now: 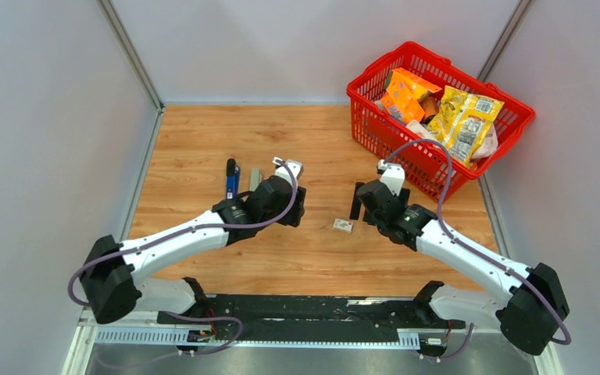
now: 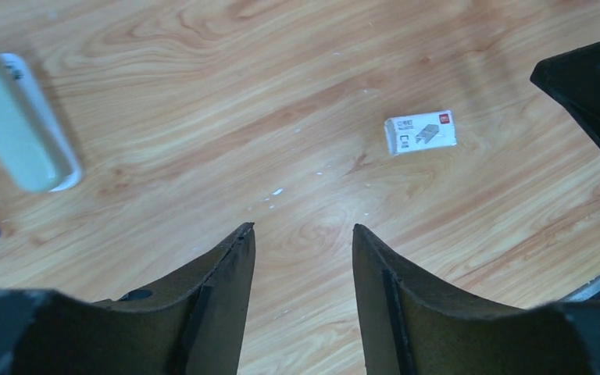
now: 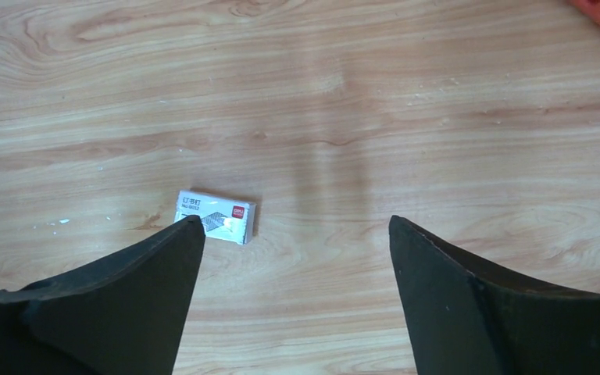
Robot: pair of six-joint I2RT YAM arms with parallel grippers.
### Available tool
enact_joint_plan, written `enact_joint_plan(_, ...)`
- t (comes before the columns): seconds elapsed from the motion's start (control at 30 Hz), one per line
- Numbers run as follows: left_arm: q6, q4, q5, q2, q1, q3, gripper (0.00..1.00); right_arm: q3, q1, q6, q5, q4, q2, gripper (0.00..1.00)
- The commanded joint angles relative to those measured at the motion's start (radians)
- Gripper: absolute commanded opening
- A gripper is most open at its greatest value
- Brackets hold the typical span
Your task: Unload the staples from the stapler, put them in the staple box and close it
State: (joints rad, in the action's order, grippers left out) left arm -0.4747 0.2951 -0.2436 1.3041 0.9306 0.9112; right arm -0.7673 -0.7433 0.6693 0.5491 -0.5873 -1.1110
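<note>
The left claw (image 2: 301, 229) and right claw (image 3: 295, 221) hang open and empty, a small white box (image 3: 223, 214) lying between them.

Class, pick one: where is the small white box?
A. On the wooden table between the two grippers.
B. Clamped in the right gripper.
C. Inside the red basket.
A: the small white box lies on the table between the left gripper and right gripper, touching neither.

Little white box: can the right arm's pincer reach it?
Probably yes. The little white box lies alone on the bare wooden table, just ahead of the open right pincer, with nothing in between.
</note>
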Motion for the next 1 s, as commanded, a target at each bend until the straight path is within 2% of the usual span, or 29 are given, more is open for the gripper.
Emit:
enact_joint_plan(0.0,0.034,0.073,-0.100,-0.129,0.000,-0.014,0.60,-0.058,-0.010,-0.053,-0.015,0.029,0.026,0.97)
enact_joint_plan(0.03,0.039,0.084,-0.118,-0.144,-0.001,-0.012,0.63,-0.062,-0.014,-0.059,-0.023,0.033,0.031,1.00)
enact_joint_plan(0.13,0.054,0.125,-0.143,-0.216,-0.001,-0.014,0.66,-0.081,-0.040,-0.079,-0.025,0.037,0.051,1.00)
enact_joint_plan(0.23,0.068,0.153,-0.158,-0.273,-0.001,-0.015,0.79,-0.104,-0.060,-0.103,-0.034,0.033,0.074,1.00)
enact_joint_plan(0.3,0.090,0.162,-0.148,-0.313,0.001,-0.014,0.82,-0.119,-0.077,-0.120,-0.037,0.029,0.086,1.00)
enact_joint_plan(0.57,0.143,0.266,-0.154,-0.453,-0.001,0.047,0.83,-0.216,-0.175,-0.177,0.057,-0.002,0.105,1.00)
enact_joint_plan(0.8,0.212,0.340,-0.204,-0.543,0.001,0.104,0.83,-0.322,-0.192,-0.183,0.129,-0.083,0.063,1.00)
enact_joint_plan(0.97,0.251,0.357,-0.217,-0.603,0.001,0.126,0.83,-0.336,-0.194,-0.221,0.132,-0.046,0.066,1.00)
